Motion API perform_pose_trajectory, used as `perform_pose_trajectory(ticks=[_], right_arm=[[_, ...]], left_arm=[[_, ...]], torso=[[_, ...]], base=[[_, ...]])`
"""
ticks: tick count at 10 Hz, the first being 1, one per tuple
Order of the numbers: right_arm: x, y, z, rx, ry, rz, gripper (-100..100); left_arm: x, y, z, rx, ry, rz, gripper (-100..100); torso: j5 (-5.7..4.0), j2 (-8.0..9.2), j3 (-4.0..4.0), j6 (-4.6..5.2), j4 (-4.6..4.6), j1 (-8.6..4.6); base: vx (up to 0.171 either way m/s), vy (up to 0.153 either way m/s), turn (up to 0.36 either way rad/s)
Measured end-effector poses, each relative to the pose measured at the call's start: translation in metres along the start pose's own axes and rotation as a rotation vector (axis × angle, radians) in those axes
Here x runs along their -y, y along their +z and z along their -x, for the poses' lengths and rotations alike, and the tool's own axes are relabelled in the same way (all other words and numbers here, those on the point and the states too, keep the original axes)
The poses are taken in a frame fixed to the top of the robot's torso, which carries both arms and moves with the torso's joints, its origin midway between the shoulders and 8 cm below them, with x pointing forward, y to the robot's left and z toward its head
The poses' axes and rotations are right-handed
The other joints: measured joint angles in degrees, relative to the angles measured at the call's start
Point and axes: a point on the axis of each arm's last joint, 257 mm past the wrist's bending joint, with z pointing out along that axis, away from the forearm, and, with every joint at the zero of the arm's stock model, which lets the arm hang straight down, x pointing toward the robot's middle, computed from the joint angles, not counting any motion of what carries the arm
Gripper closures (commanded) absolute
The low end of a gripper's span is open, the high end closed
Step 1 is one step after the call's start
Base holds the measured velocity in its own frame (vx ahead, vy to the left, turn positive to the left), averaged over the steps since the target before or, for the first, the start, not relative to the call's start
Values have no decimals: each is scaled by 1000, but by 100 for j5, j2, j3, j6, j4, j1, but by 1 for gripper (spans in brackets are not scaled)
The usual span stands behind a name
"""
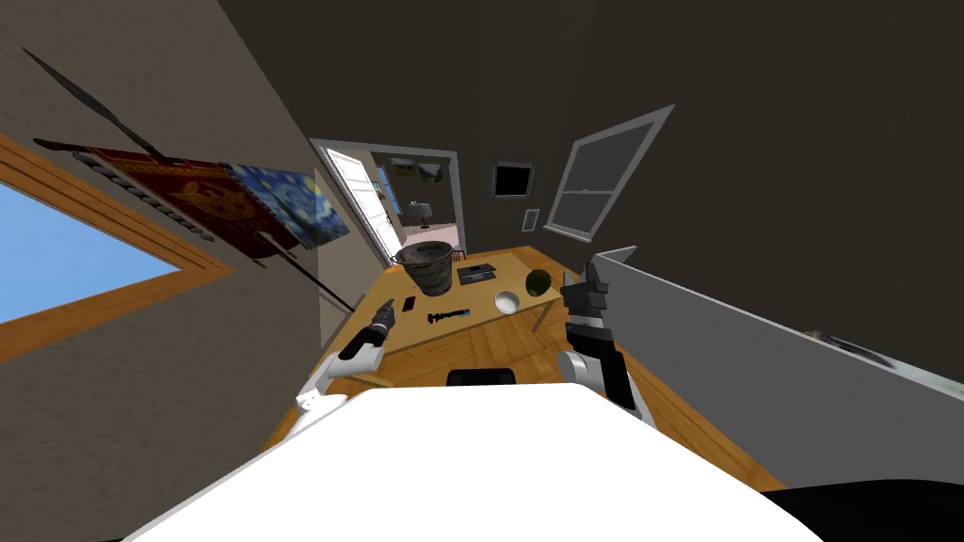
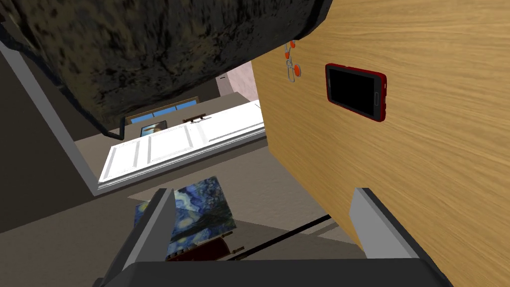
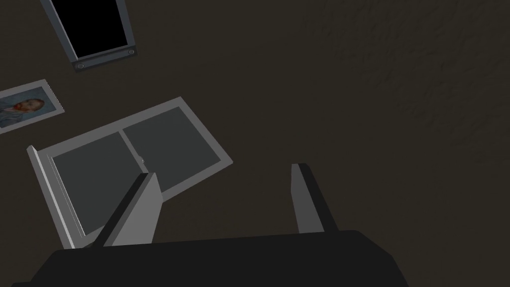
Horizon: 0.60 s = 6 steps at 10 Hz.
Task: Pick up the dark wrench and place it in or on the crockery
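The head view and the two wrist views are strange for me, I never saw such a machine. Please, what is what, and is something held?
It is a two-armed robot. The head view looks down from its head; the other two look along each hand. On the wooden table lie a dark wrench, a white bowl, a phone and a dark bucket. The left gripper is open at the table's left edge, near the phone. The right gripper is raised at the table's right side, also open. Nothing is held.
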Motion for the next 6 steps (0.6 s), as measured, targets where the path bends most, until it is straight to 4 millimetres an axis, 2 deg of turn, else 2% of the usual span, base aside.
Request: perform_pose_trajectory(ticks=[3, 6], right_arm=[[0, 0, 0, 0, 0, 0, 0], [0, 0, 0, 0, 0, 0, 0]], left_arm=[[-26, 14, 14, 21, -31, 103, -100], [-63, 20, 28, 45, -64, 222, -100]], torso=[[0, -2, -1, 4, 0, -1], [0, -2, -2, -1, -1, -2]], base=[[0, -4, -85], [4, -10, -101]])
